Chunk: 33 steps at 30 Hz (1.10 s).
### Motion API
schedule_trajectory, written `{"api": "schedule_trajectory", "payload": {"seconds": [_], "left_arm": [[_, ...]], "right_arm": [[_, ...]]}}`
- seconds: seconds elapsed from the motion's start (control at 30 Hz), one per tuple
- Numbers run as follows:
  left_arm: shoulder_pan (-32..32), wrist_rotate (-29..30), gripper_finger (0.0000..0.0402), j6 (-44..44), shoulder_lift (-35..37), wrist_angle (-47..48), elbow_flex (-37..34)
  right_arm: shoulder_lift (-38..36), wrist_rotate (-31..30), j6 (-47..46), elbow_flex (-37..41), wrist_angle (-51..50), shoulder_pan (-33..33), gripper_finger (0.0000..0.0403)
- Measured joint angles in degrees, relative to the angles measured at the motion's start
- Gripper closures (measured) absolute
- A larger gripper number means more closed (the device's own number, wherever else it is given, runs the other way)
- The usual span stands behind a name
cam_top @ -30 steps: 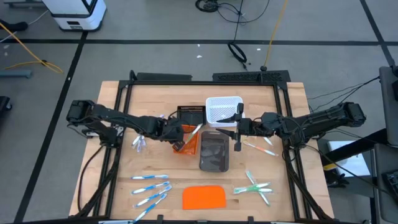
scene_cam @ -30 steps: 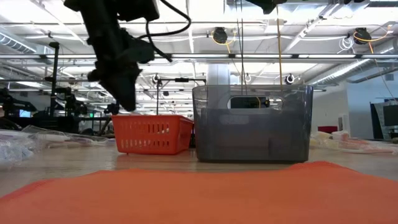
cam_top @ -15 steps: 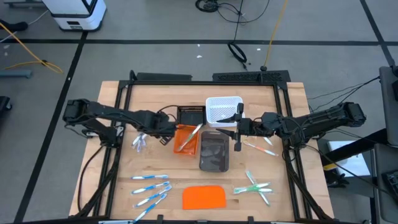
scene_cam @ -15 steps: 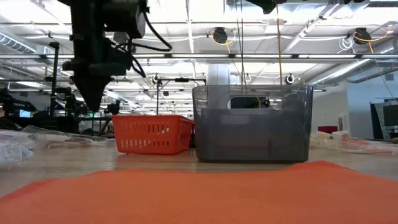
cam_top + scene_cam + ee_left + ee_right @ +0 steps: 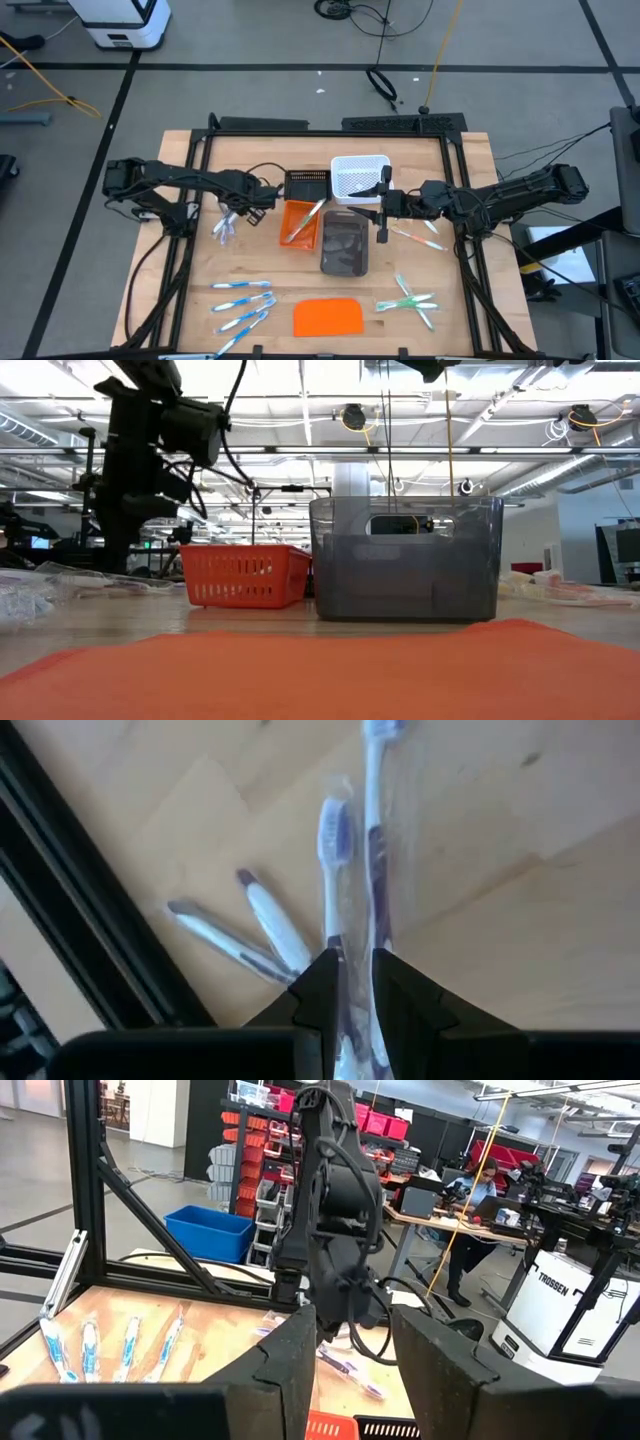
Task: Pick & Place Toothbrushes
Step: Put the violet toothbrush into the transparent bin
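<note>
Pale wooden boards made up the table (image 5: pixel 250 270) in the high view, with four small trays clustered at its centre: an orange tray (image 5: pixel 300 224) holding one toothbrush (image 5: pixel 308 219) laid aslant, a black tray (image 5: pixel 307 184) just above it in the frame, a white tray (image 5: pixel 358 176) to the right of that, and a grey tray (image 5: pixel 344 248) below the white one.

Over the purple-and-white toothbrushes (image 5: pixel 224 228) at centre-left of that frame hung the left gripper (image 5: pixel 240 207). In the left wrist view its fingers (image 5: pixel 316 988) stood only narrowly apart, with a thin gap between them, above wrapped brushes (image 5: pixel 372 840) lying on the wood; nothing was clearly gripped. In the low view this arm hung at the upper left, above and to the left of the orange tray (image 5: pixel 245 575).

Right of centre in the high view, the right gripper (image 5: pixel 381 212) waited beside the white tray, just above the grey tray's right edge. The right wrist view showed its fingers (image 5: pixel 290 1370) moderately spread with nothing between them, and the other arm beyond.

More brushes lay scattered: a blue group (image 5: pixel 243 303) at lower left of the high view, a green group (image 5: pixel 410 300) at lower right, and pink ones (image 5: pixel 418 240) under the right arm. A flat orange slab (image 5: pixel 328 317) sat at the bottom centre, and it filled the foreground of the low view (image 5: pixel 320 670), with the grey tray (image 5: pixel 405 558) standing behind it.
</note>
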<state>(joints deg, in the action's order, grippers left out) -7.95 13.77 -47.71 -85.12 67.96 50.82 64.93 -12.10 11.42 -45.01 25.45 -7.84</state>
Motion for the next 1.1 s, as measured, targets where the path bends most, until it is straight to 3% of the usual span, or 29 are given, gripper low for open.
{"api": "schedule_trajectory", "payload": {"seconds": [0.7,1.1], "left_arm": [[-3.0,-2.3,0.0334,4.6,0.0,-8.2,-2.8],[-3.0,-2.3,0.0334,6.3,-3.4,-9.8,-2.8]], "right_arm": [[0.0,0.0,0.0,0.0,0.0,0.0,0.0277],[0.0,0.0,-0.2,0.0,0.0,0.0,0.0277]]}}
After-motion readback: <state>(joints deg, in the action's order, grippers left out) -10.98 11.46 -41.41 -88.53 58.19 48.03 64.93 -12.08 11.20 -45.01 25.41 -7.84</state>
